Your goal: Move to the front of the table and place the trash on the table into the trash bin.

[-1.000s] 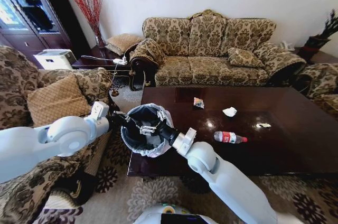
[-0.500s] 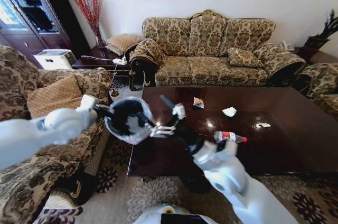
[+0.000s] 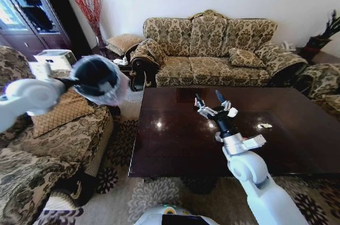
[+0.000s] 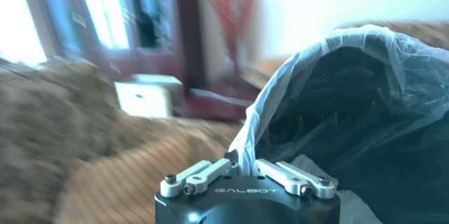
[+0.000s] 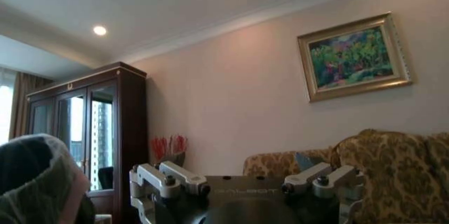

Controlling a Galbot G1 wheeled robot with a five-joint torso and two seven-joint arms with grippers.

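- The head view takes in the whole scene: the table across the middle and right of the frame, the trash bin held up at upper left, tilted so its dark inside faces the camera, above the armchair.
- The left wrist view shows what the head view cannot: the left gripper at bottom centre with its fingers pinched closed on the bin's pale plastic bag at the rim, the black inside filling the right half of the frame.
- The right wrist view looks upward: a framed painting at upper right, ceiling spotlights, a dark glass-fronted cabinet at left, and the bin's bagged edge at lower left.
- The tabletop is glossy dark wood; a small white scrap lies on it at right of centre. Other litter near the right arm is hidden or too small to tell.
- Behind the table stands a patterned sofa; red branches in a vase stand at upper left.
- The right gripper is raised above the table's middle, fingers spread wide and holding nothing.
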